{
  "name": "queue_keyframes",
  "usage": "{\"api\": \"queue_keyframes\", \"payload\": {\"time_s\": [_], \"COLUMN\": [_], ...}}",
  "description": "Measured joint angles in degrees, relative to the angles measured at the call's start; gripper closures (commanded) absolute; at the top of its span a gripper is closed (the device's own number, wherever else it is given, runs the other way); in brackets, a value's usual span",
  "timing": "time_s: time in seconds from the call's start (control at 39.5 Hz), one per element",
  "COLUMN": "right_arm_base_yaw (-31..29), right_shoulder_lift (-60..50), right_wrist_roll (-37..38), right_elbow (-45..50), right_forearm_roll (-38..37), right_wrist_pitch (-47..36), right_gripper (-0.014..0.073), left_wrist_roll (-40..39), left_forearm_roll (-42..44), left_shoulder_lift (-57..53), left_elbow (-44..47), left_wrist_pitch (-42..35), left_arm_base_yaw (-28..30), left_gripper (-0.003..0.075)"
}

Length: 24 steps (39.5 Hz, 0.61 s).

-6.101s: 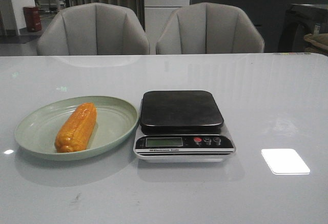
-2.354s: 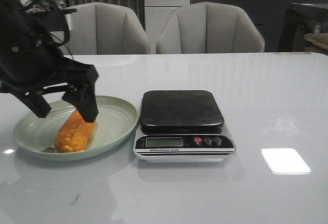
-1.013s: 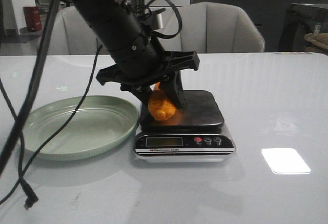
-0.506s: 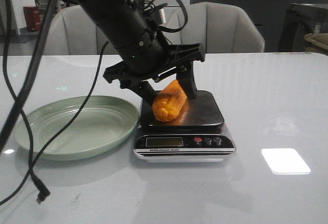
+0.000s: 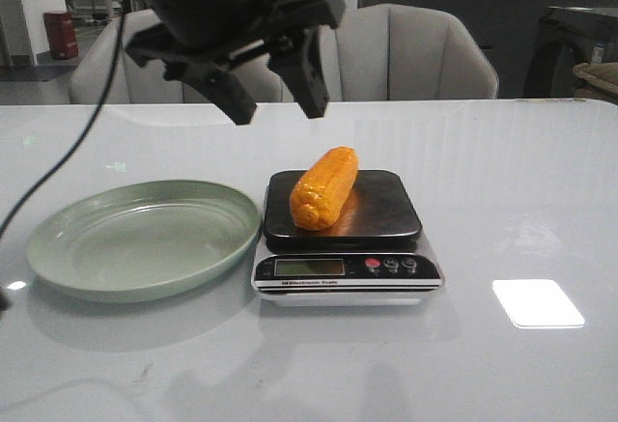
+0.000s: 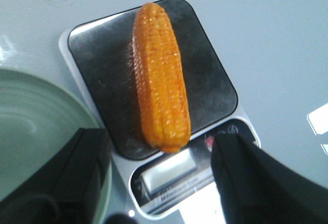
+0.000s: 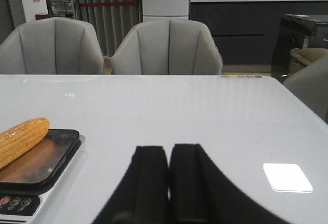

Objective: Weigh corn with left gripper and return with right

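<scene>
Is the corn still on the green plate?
No, the corn lies on the scale, and the plate beside it holds nothing.

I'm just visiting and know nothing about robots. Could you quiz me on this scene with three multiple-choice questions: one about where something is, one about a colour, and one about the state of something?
1. Where does the corn lie?
A. On the plate
B. On the scale's black platform
C. On the bare table

2. What colour is the plate?
A. Pale green
B. Red
C. Dark blue

3. How do the jaws of the left gripper stand?
A. Shut on the corn
B. Shut on nothing
C. Open, above the corn

Answers:
1. B: the front and left wrist views show the cob resting lengthwise on the scale.
2. A: the plate beside the scale is pale green, with nothing on it.
3. C: the front view shows the two black fingers spread apart in the air, clear of the cob.
</scene>
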Motion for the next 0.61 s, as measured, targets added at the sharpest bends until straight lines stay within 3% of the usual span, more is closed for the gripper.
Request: {"api": "queue_keyframes", "payload": {"time_s": [0.61], "right_arm_base_yaw": [0.00], "right_shoulder_lift": [0.00], "right_wrist_roll": [0.00], "right_elbow": [0.00], "right_forearm_roll": [0.00], "right_wrist_pitch": [0.00], "right_gripper": [0.0435], "left_wrist_roll": [0.00], "left_forearm_roll": [8.84], "left_shoulder_lift": [-59.20], "left_elbow": [33.78], "left_wrist_pitch": [-2.82], "left_arm_base_yaw": [0.00], "left_gripper": [0.0297]}}
